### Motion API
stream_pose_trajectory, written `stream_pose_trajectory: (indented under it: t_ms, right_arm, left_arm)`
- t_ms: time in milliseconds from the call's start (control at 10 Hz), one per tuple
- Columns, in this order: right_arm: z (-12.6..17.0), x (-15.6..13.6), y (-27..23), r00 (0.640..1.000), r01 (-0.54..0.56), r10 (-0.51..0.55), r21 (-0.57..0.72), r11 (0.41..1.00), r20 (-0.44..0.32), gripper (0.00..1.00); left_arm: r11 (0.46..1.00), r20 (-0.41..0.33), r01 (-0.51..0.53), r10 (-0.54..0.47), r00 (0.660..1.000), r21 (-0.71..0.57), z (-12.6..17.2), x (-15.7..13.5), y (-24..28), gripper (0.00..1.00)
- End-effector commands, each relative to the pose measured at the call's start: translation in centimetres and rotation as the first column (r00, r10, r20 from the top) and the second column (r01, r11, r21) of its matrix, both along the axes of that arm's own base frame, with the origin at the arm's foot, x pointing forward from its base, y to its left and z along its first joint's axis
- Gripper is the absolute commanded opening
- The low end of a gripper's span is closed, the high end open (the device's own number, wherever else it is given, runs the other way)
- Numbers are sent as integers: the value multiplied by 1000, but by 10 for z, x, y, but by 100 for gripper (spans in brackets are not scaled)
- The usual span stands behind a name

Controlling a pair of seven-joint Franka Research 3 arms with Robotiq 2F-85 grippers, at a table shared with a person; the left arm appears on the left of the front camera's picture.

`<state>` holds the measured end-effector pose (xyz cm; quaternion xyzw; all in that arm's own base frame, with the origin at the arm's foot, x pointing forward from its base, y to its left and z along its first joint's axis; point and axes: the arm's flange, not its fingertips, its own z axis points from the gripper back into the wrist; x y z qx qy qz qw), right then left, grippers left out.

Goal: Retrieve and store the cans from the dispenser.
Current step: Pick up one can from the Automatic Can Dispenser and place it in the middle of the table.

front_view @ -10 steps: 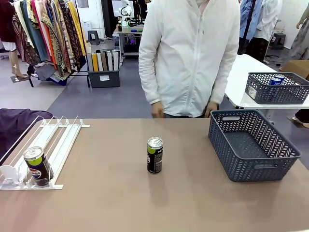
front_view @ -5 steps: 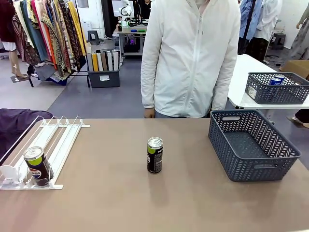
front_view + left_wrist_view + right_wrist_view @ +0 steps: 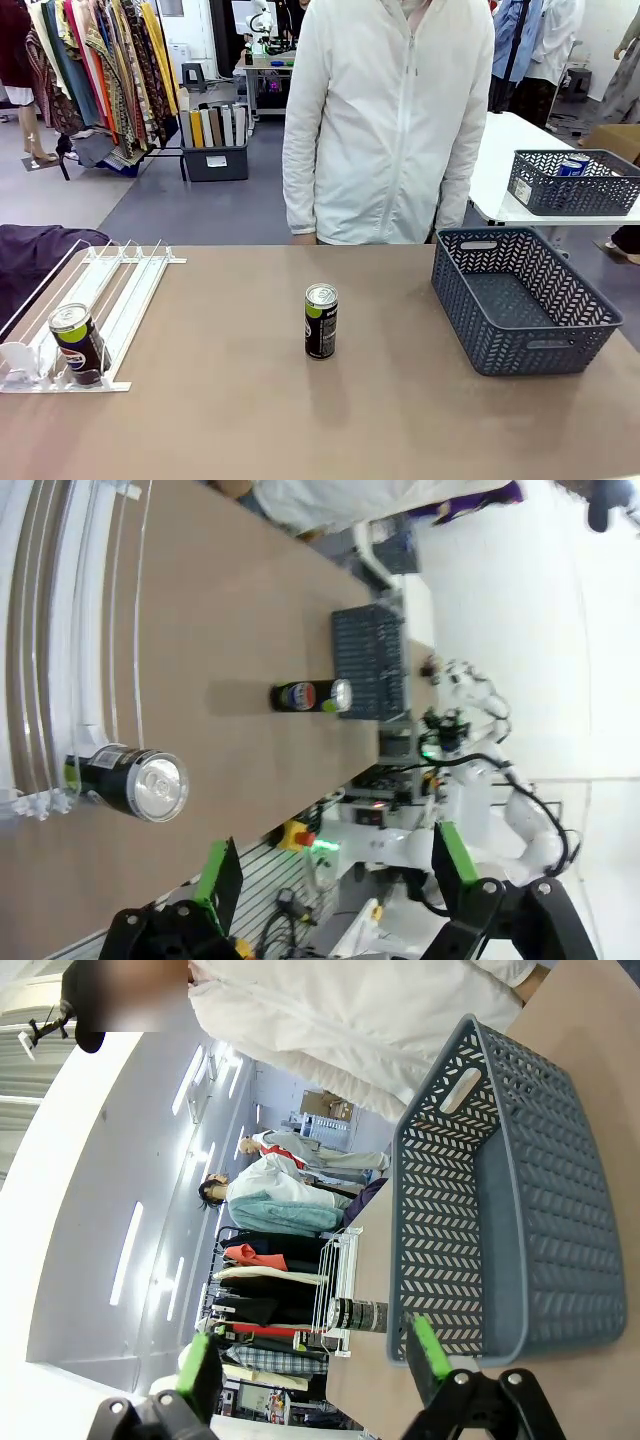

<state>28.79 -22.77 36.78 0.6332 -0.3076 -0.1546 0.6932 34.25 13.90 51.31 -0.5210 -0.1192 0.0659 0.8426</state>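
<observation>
Dispenser (image 3: 130, 280), left, is holding one black can (image 3: 78, 343) against its stops; second can (image 3: 321, 321) is standing upright mid-table; mesh basket (image 3: 490, 300) is sitting right; left gripper (image 3: 330, 870) and right gripper (image 3: 312, 1355) are hovering spread, gripping nothing, so retrieval appears pending, calling for a reach and grasp on a can.

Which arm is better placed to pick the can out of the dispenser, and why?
Left. Its open left gripper looks at the can in the dispenser close ahead; the open right gripper faces the basket, with that can far off.
</observation>
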Motion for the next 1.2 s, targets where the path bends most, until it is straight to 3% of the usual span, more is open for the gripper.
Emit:
stream_pose_trajectory:
  t_ms: [0,100,200,400,700,800,1100]
  right_arm:
    - [4,-2,1,1000,-7,7,4,1000,-5,100]
    - [4,-2,1,1000,-7,7,4,1000,-5,100]
    - [4,-2,1,1000,-7,7,4,1000,-5,100]
    - [4,-2,1,1000,-7,7,4,1000,-5,100]
    - [4,-2,1,1000,-7,7,4,1000,-5,100]
    - [4,-2,1,1000,-7,7,4,1000,-5,100]
    - [4,-2,1,1000,-7,7,4,1000,-5,100]
  left_arm:
    - [933,-104,88,-55,993,349,15,3,-41,100]
    - [836,-131,140,-82,988,531,15,5,-66,100]
    - [736,-147,126,-37,988,665,12,8,-88,100]
    - [589,-188,155,-7,982,793,2,17,-122,100]
    - [487,-146,83,92,985,869,-27,25,-158,100]
    - [473,-151,96,81,985,876,-35,26,-163,100]
    - [494,-178,142,27,984,858,-62,34,-176,100]
